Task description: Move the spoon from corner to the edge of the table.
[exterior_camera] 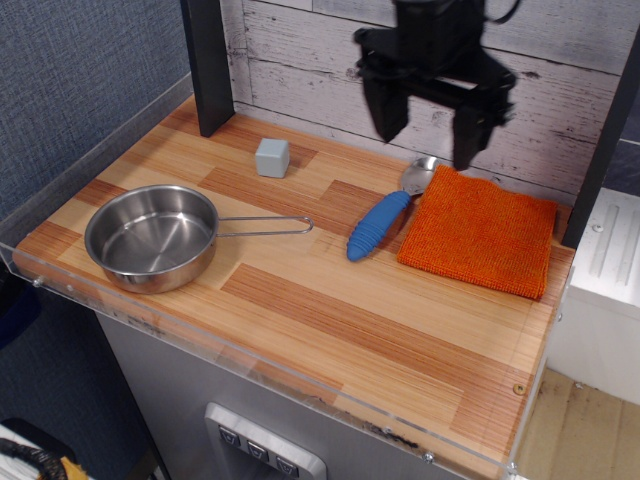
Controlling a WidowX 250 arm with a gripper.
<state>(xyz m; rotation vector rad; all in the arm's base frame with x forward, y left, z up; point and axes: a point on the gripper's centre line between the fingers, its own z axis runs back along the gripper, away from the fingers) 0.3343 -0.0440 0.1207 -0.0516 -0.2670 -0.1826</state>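
Observation:
The spoon [381, 222] lies on the wood-grain table [330, 310] near the back right. Its ribbed blue handle points toward the front left. Its silver bowl [418, 175] rests against the left edge of an orange cloth [482, 231]. My black gripper [425, 152] hangs in the air above the spoon's bowl, close to the back wall. Its two fingers are spread apart and hold nothing.
A steel pan [152, 238] with a thin wire handle [265, 227] sits at the front left. A small grey cube [272, 157] stands near the back. A dark post [207, 65] rises at the back left. A clear acrylic rim [270, 368] borders the table.

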